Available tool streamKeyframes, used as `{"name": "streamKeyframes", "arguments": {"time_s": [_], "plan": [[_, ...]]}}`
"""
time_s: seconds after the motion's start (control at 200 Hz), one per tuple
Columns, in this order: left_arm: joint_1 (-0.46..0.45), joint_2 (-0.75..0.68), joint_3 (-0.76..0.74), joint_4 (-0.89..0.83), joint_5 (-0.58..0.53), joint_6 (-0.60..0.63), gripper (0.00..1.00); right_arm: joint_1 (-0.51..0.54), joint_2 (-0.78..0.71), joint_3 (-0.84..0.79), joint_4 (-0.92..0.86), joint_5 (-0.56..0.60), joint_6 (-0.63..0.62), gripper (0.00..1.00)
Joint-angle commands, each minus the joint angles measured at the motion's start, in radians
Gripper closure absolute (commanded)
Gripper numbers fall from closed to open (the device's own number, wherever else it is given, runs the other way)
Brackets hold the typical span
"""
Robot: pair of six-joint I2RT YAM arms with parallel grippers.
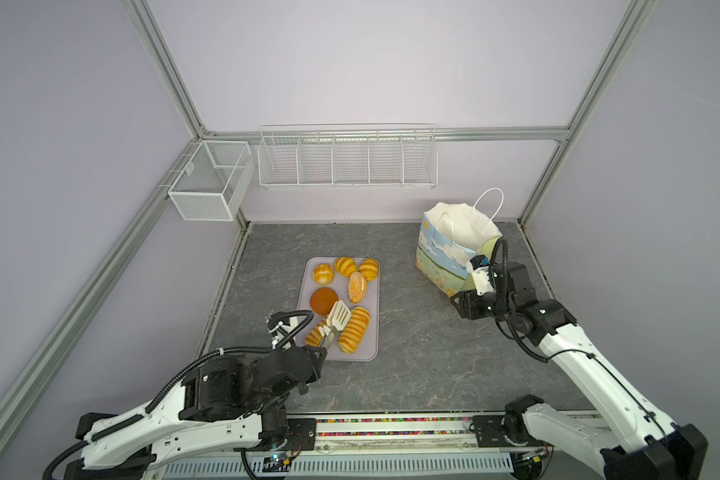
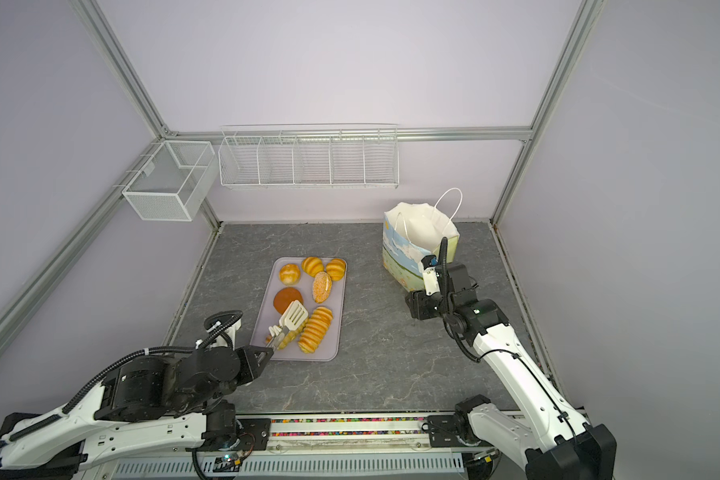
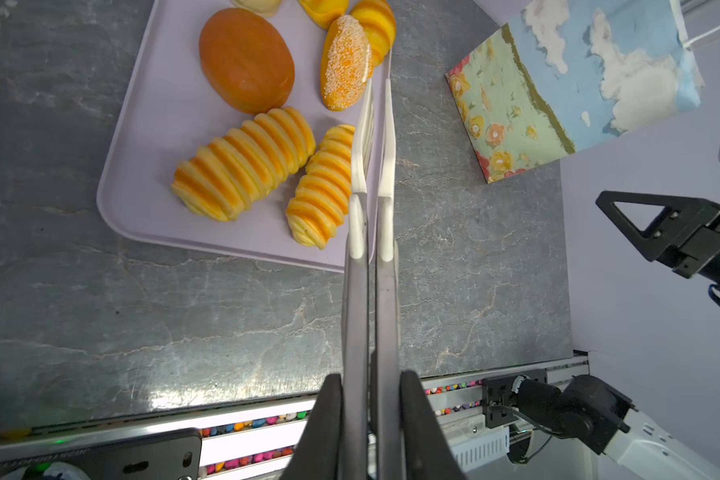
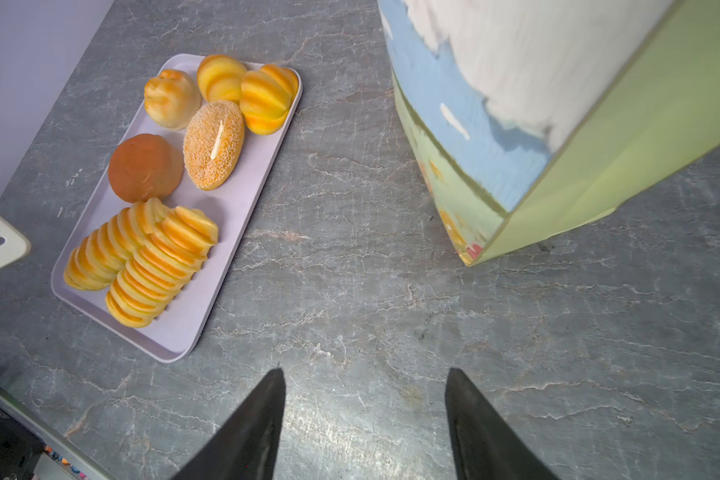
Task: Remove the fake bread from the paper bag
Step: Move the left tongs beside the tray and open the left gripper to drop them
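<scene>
At centre frame, fake bread (image 1: pixel 323 300) is being displayed on a tray (image 1: pixel 373 303); tongs (image 1: pixel 334 320) are being clamped by the left hand (image 3: pixel 371 380); the right hand (image 4: pixel 366 376) is being held open, empty, near the paper bag (image 1: pixel 441 257).

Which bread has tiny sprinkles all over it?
The oval bread in the middle of the tray, next to the smooth brown round bun. Only it has a grainy, speckled crust with a pale slit; the others are smooth or ridged.
</scene>
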Motion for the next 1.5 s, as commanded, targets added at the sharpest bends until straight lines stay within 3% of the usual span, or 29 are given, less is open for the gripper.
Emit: {"name": "streamKeyframes", "arguments": {"time_s": [0.0,0.135,0.335,0.445,0.59,0.81,0.91,1.269,1.494], "plan": [[0.023,0.11,0.048,0.172,-0.044,0.175,1.0,0.03,-0.022,-0.033,0.045,0.027,0.031,0.37],[0.081,0.291,0.108,0.322,0.018,0.37,1.0,0.051,-0.03,-0.089,0.061,0.09,0.039,0.39],[0.146,0.489,0.123,0.551,0.072,0.547,1.0,0.05,-0.109,-0.167,0.086,0.217,0.039,0.41],[0.18,0.565,0.079,0.706,0.104,0.6,1.0,0.05,-0.146,-0.193,0.076,0.312,0.065,0.41],[0.2,0.661,0.04,0.851,0.067,0.675,1.0,0.038,-0.189,-0.23,0.074,0.427,0.104,0.41],[0.231,0.831,0.01,1.01,0.046,0.72,1.0,0.005,-0.218,-0.275,0.088,0.469,0.129,0.4],[0.23,0.903,0.045,0.981,0.022,0.735,0.98,-0.005,-0.232,-0.297,0.104,0.49,0.134,0.39],[0.23,1.073,0.088,0.931,0.052,0.811,0.61,-0.054,-0.29,-0.365,0.145,0.567,0.143,0.33],[0.23,1.1,0.154,0.822,0.068,0.805,0.43,-0.07,-0.342,-0.409,0.195,0.58,0.124,0.22]]}}
